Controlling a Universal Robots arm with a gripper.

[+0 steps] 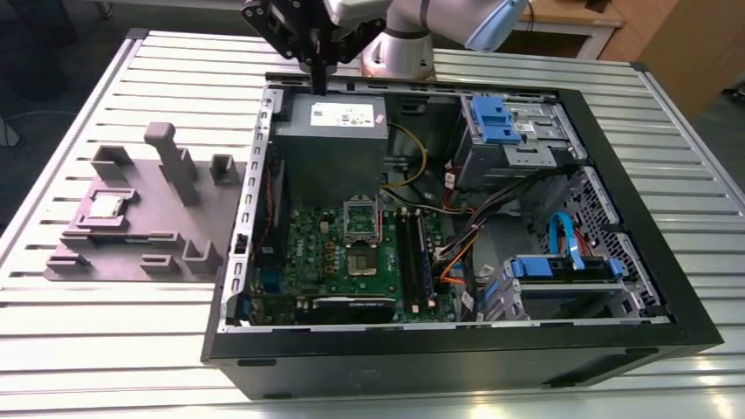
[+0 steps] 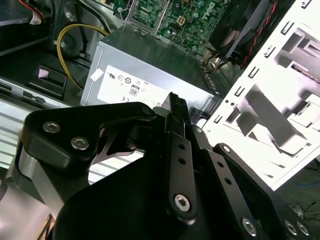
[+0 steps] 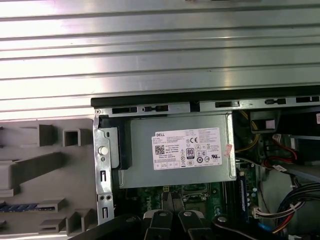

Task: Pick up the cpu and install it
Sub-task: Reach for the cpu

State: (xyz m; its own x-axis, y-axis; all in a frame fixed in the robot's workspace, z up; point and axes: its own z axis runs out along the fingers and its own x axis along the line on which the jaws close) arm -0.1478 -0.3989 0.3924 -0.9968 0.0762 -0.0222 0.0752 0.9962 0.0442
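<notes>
The cpu, a small silvery square, lies in a recess of the grey fixture on the exterior view's left, outside the computer case. My gripper hangs over the case's back edge, above the grey power supply, far from the cpu. Its two black fingers are pressed together with nothing between them, and in the first wrist view the gripper points toward the green motherboard. The motherboard's metal-framed socket lies in the middle of the case.
The open black computer case takes up most of the slatted metal table. Inside it are blue drive brackets, a yellow cable and bundled wires. Tall grey posts rise from the fixture.
</notes>
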